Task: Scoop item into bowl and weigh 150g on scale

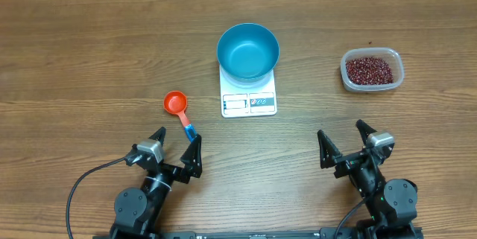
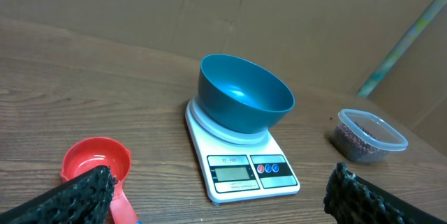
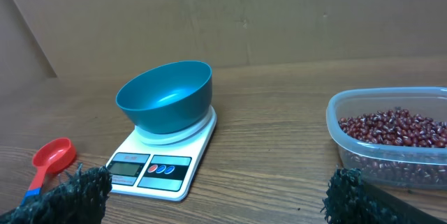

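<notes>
Teal bowl (image 1: 248, 49) sitting empty on white scale (image 1: 249, 103) at centre of table (image 1: 89, 53), presumably ready for weighing; small glossy red-brown beans (image 1: 367, 68) heaped in clear tub (image 1: 346, 75) toward right edge, nearest right fingers (image 1: 326, 150); orange scoop (image 1: 176, 104) lying just ahead of left fingers (image 1: 195, 152); both pairs near front edge, spread wide, gripping nothing.

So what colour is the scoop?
The scoop is orange-red, blue at the handle end; clearest overhead.

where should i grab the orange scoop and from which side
Grip the scoop by its thin handle, likely from above with the left gripper, jaws across its narrow width. It lies flat, handle pointing toward that arm; the round cup is wider, harder to pinch.
</notes>
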Robot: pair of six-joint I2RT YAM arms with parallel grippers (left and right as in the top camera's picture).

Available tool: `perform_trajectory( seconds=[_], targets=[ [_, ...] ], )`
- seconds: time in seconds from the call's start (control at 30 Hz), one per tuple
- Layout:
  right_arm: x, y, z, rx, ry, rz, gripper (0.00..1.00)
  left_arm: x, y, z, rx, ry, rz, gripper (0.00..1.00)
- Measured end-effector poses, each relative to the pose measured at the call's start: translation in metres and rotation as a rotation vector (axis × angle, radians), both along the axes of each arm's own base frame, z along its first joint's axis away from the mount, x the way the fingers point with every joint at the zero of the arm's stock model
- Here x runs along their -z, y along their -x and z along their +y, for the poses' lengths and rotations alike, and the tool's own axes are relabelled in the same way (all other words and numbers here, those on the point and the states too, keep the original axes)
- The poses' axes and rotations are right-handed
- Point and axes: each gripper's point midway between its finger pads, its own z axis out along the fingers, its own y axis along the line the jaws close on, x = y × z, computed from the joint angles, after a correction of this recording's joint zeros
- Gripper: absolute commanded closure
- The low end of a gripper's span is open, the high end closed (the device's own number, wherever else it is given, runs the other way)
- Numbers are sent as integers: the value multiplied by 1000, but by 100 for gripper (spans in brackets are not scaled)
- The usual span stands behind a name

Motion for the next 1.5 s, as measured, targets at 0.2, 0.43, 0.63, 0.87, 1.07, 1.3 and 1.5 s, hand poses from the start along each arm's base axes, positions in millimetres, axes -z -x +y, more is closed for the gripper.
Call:
perform_trajectory(
  seconds=[0.2,0.43,0.63,0.87,1.07,1.3,1.5],
  targets=[
    [-10,-8,-18,77,-8,-84,0,0,0,0,0,0,1,0],
    [-9,-8,-18,77,-8,-84,0,0,0,0,0,0,0,0],
    [-9,-8,-18,77,-8,-83,0,0,0,0,0,0,0,0],
    [-9,-8,-18,77,-8,-84,0,0,0,0,0,0,0,0],
    [-9,-8,-18,77,-8,-83,0,0,0,0,0,0,0,0],
    [-9,-8,-18,77,-8,-83,0,0,0,0,0,0,0,0],
    [-9,-8,-18,77,-8,-84,0,0,0,0,0,0,0,0]
  ],
)
